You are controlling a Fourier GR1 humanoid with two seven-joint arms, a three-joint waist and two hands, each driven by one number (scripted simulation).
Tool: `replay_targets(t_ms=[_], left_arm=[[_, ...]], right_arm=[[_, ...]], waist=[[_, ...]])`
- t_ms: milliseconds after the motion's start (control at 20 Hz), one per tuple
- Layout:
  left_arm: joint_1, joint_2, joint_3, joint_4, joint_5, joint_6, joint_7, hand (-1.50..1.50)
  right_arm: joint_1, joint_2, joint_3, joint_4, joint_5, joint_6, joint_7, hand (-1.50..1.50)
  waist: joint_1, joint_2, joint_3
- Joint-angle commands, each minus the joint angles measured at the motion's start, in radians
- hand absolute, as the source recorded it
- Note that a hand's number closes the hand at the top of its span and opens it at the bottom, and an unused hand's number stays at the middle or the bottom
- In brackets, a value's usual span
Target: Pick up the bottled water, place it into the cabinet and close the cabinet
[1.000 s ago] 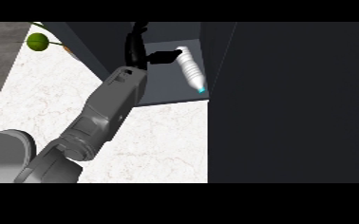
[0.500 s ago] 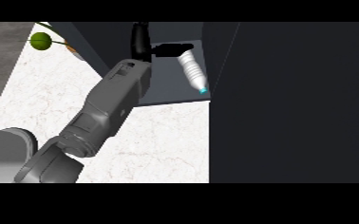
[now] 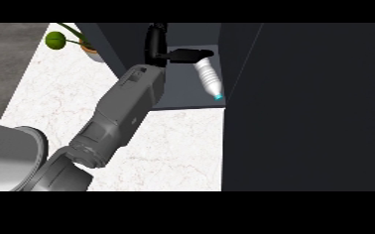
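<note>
The bottled water [image 3: 208, 77] lies on its side on the cabinet's floor [image 3: 181, 93], blue cap toward the front edge. My left hand [image 3: 156, 44] is inside the cabinet, just left of the bottle. Its fingers [image 3: 187, 55] stretch straight to the right and reach the bottle's far end; they are not curled round it. The grey forearm [image 3: 124, 109] runs up from the lower left and hides part of the cabinet's left side. My right hand does not show.
A large dark cabinet door [image 3: 307, 104] stands open and fills the right side. The cabinet's left wall [image 3: 110, 44] is beside my forearm. A potted plant [image 3: 55, 39] sits at the far left on the white marble counter [image 3: 172, 148].
The hand drew back toward the cabinet's rear and now points its fingers sideways at the bottle's far end. The bottle has stayed lying in place. The whole view shifted slightly.
</note>
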Motion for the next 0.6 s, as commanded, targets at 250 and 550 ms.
replay_targets(t_ms=[250, 550], left_arm=[[0.156, -0.015, -0.053, -0.176, 0.008, -0.027, 0.025, -1.5], [0.31, -0.015, -0.205, -0.423, 0.081, -0.031, 0.059, -1.5]], right_arm=[[0.071, 0.011, 0.017, -0.13, -0.048, -0.024, 0.069, -1.5], [0.035, 0.018, 0.052, -0.138, -0.017, -0.047, 0.093, -1.5]], waist=[[0.042, -0.02, 0.001], [0.029, -0.019, 0.0]])
